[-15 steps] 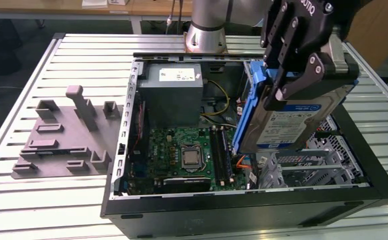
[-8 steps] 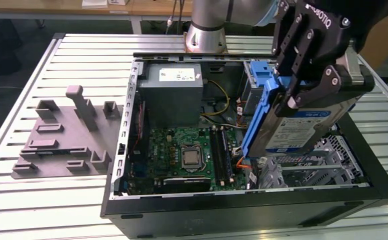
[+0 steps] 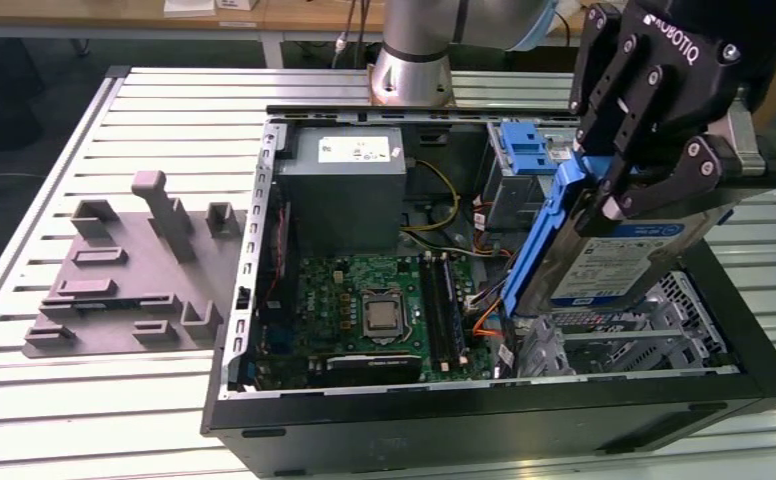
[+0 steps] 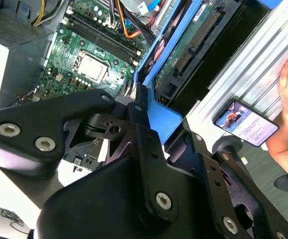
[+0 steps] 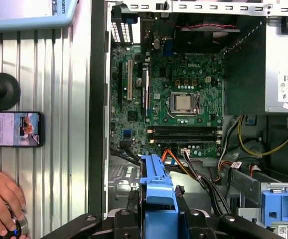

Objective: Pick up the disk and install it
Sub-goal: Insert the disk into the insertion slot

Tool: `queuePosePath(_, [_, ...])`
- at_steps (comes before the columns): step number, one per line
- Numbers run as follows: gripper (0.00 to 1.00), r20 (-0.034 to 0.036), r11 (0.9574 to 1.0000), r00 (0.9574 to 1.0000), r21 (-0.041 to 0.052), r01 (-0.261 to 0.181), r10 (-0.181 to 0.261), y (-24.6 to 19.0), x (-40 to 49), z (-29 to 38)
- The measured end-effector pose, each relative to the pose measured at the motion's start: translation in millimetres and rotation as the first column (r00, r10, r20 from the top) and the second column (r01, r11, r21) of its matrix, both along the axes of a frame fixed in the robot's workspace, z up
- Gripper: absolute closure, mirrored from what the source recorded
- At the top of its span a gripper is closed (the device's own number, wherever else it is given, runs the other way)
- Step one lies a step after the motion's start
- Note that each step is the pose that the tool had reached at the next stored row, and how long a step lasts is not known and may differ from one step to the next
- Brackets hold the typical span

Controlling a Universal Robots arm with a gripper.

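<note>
Two black jaws pinch the flat, blue-framed silver disk [image 3: 615, 265].

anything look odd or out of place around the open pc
A lit phone lies on the slatted table beside the computer case, a person's hand close by; neither belongs to the install. The disk is tilted in the pincer over the case.
</note>
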State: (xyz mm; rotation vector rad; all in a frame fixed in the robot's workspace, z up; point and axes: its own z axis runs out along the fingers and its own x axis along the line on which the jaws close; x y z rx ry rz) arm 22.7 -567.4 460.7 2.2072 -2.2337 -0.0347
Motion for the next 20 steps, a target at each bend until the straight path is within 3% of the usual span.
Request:
queuePosePath(4, [0.64, 0.0000, 1.0000, 1.0000, 0.0001, 0.000, 0.000, 0.0, 3.4, -1.4])
queuePosePath(12, [0.64, -0.0011, 1.0000, 1.0000, -0.0001, 0.000, 0.000, 0.0, 24.9, -3.6])
queuePosePath(20, [0.64, -0.0010, 1.0000, 1.0000, 0.0002, 0.000, 0.000, -0.3, 31.5, -6.8])
